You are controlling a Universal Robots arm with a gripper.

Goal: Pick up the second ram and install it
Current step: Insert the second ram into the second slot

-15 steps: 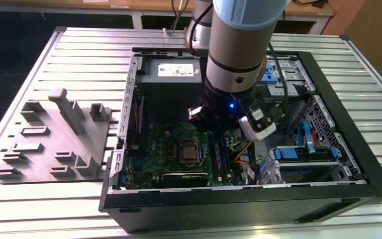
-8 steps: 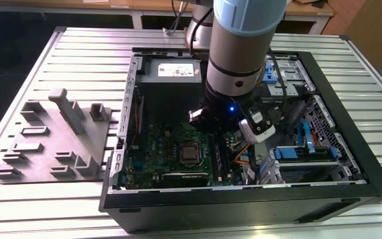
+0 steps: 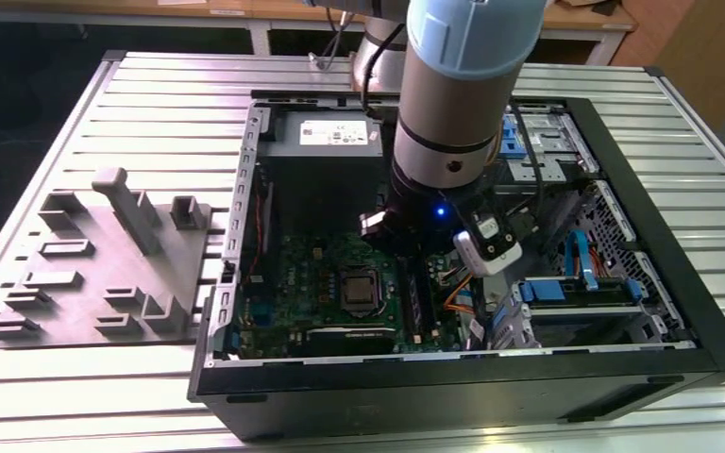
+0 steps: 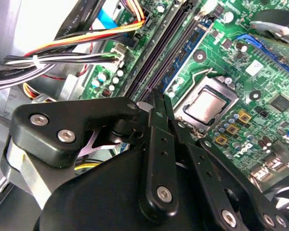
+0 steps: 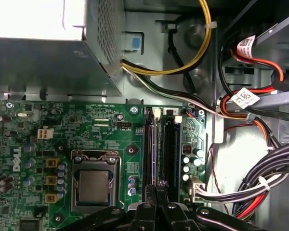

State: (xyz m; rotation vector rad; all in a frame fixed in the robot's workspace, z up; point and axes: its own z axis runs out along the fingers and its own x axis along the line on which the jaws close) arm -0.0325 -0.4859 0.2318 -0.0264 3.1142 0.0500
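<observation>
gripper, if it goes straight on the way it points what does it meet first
Probably the long black memory slots on the green board: the gripper points its shut fingers at them. How close it is, I cannot tell.

My gripper (image 4: 156,96) sits in the foreground, all black links and silver screws. Its two fingers are drawn tight together, and the tips hang at the near end of the long dark memory slots (image 4: 166,43). Those slots run side by side toward one o'clock across the green motherboard (image 4: 216,53); I cannot tell whether a stick sits in them. The processor socket (image 4: 209,103) lies at three o'clock from my tips and a blue connector (image 4: 267,53) at two. At ten o'clock a tied bundle of cables (image 4: 62,60) crosses, black, orange, red and yellow
</observation>
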